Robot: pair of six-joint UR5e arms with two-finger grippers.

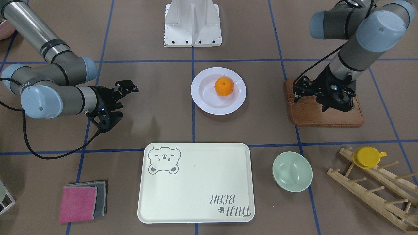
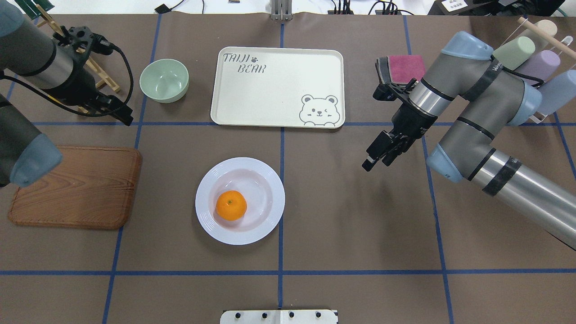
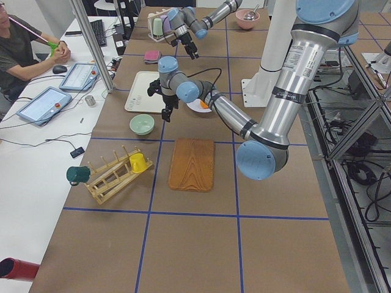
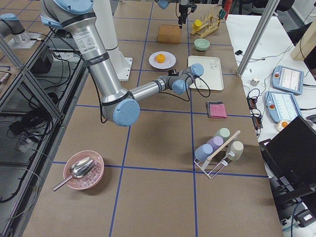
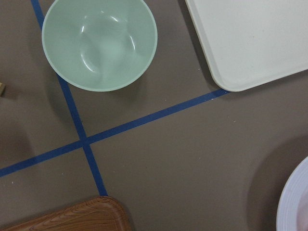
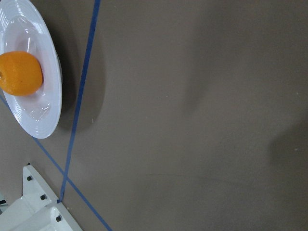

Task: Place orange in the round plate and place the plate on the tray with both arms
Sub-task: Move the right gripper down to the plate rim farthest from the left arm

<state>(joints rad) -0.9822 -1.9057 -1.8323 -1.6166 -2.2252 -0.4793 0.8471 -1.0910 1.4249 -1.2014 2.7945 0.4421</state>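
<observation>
The orange (image 2: 231, 205) (image 1: 224, 86) lies in the white round plate (image 2: 265, 180) (image 1: 204, 99), which stands on the table near its middle. The cream bear tray (image 2: 276, 85) (image 1: 196, 186) lies bare beyond the plate, on the side away from the robot. My right gripper (image 2: 375, 164) (image 1: 125, 96) hovers open and holds nothing, well off to the plate's right. My left gripper (image 2: 126, 116) (image 1: 295, 94) hangs open and holds nothing over the far edge of the wooden board, left of the plate. The right wrist view shows the orange (image 6: 19, 73) in the plate (image 6: 43, 115).
A pale green bowl (image 2: 164, 81) stands left of the tray. The brown wooden board (image 2: 76, 186) lies left of the plate. A wooden rack with a yellow cup (image 1: 367, 157), a pink cloth (image 2: 405, 66) and a cup rack (image 2: 531, 63) sit at the far corners. A person (image 3: 24, 43) sits beyond.
</observation>
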